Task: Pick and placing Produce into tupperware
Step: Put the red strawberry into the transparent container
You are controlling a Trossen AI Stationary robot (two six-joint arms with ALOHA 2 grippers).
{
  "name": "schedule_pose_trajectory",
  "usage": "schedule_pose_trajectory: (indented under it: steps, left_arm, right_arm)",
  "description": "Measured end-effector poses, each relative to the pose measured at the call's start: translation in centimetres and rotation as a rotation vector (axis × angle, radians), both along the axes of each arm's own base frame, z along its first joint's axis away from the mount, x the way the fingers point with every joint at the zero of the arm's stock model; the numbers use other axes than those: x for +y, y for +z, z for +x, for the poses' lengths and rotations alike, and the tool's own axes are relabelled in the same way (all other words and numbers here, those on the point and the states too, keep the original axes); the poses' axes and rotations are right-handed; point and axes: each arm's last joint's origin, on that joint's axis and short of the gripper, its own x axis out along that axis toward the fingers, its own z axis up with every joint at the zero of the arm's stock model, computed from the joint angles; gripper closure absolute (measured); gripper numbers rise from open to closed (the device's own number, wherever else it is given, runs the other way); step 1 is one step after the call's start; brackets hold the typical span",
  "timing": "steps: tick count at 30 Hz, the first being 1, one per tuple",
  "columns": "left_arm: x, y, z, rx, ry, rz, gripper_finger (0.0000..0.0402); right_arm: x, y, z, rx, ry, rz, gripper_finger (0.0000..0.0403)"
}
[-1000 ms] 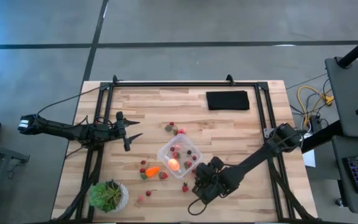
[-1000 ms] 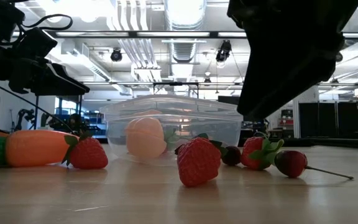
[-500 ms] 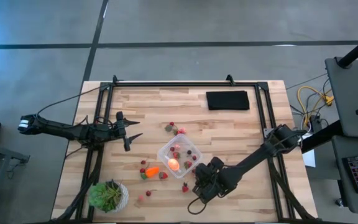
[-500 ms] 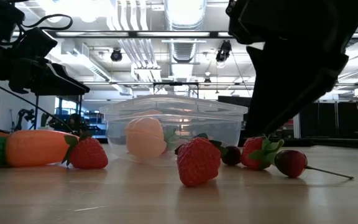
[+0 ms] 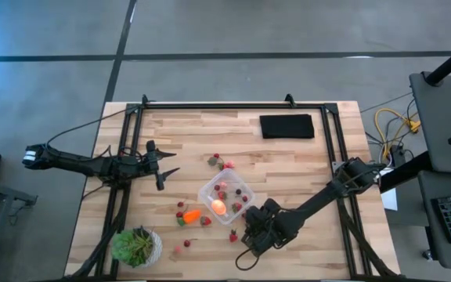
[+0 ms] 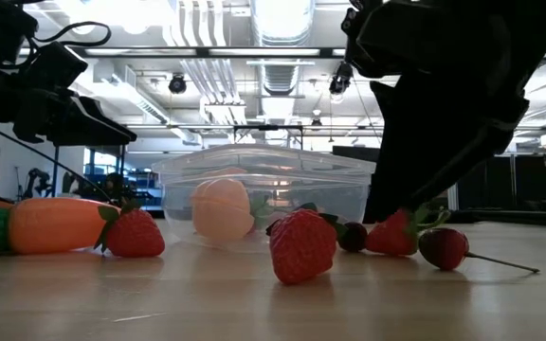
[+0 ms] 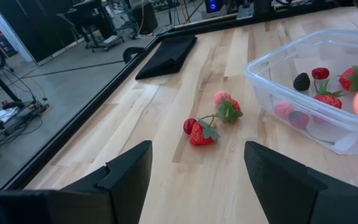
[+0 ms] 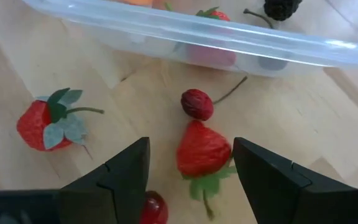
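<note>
A: What does the tupperware (image 5: 225,197) look like?

B: A small clear square tub with rounded corners, sitting lidless on the wooden table (image 5: 304,164). Inside it are a round pink-orange fruit (image 5: 219,207), a few red strawberries and a dark berry.

A: And the rest of the produce?

B: All scattered close around the tub. An orange carrot (image 5: 192,215) with a green end lies just beside the tub, toward the potted plant (image 5: 135,245), with a strawberry touching its tip. A small cluster of berries (image 7: 210,121) lies beyond the tub on the side toward the black pad (image 5: 286,126). Two more small red pieces lie between the tub and the plant.

A: Where is the right end effector (image 8: 189,163)?

B: Low over the table just beside the tub, on the side away from the black pad. Its fingers are parted and straddle a strawberry (image 8: 202,149) lying leaf-end toward the wrist, but they don't touch it. A dark red cherry (image 8: 197,104) sits between that strawberry and the tub wall, another strawberry (image 8: 45,123) lies off to one side, and a further red piece shows by one fingertip.

A: Anything in its way?

B: The cherry and the tub wall are close ahead of the fingers.

A: The left end effector (image 5: 163,170)?

B: Well apart from the tub, raised over the table near the frame rail, fingers spread wide with nothing between them.
</note>
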Motion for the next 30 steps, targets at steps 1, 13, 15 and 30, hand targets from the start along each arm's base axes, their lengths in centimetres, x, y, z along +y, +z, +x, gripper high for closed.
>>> schedule_pose_trajectory:
  steps: [1, 13, 15, 30]
  left_arm:
    - [0.0, 0.0, 0.0, 0.001, 0.000, 0.000, 0.0160]
    - [0.0, 0.0, 0.0, 0.005, 0.000, 0.001, 0.0160]
    - [0.0, 0.0, 0.0, 0.005, 0.000, 0.001, 0.0160]
    - [0.0, 0.0, 0.0, 0.005, 0.000, 0.001, 0.0160]
  right_arm:
    - [0.0, 0.0, 0.0, -0.002, 0.000, 0.003, 0.0179]
    - [-0.4, -1.2, -0.6, 0.017, -0.001, -0.009, 0.0179]
    - [-0.4, -1.3, -0.6, 0.018, -0.002, -0.010, 0.0179]
    - [-0.9, -1.8, -0.8, 0.040, 0.014, -0.036, 0.0179]
